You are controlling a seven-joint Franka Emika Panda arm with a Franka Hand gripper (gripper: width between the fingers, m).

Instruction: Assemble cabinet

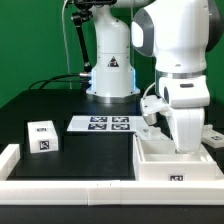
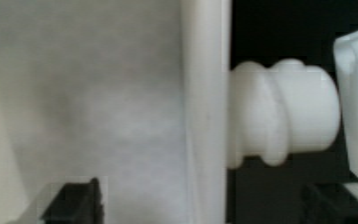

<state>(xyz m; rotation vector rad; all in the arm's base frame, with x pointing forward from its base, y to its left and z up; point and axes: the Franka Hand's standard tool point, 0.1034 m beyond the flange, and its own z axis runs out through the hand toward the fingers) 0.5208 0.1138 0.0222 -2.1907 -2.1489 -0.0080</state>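
Gripper [image 2: 208,205] is held spread astride a white panel [image 2: 202,90] at the cabinet [image 1: 155,172]. Black table [image 1: 90,160] is seen beside the cabinet, green wall [image 1: 30,40] behind.

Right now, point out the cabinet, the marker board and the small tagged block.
cabinet [image 1: 156,172]: exterior view, on its front wall beside the tag.
marker board [image 1: 103,124]: exterior view, on its middle among the tags.
small tagged block [image 1: 43,144]: exterior view, on its tagged front face.
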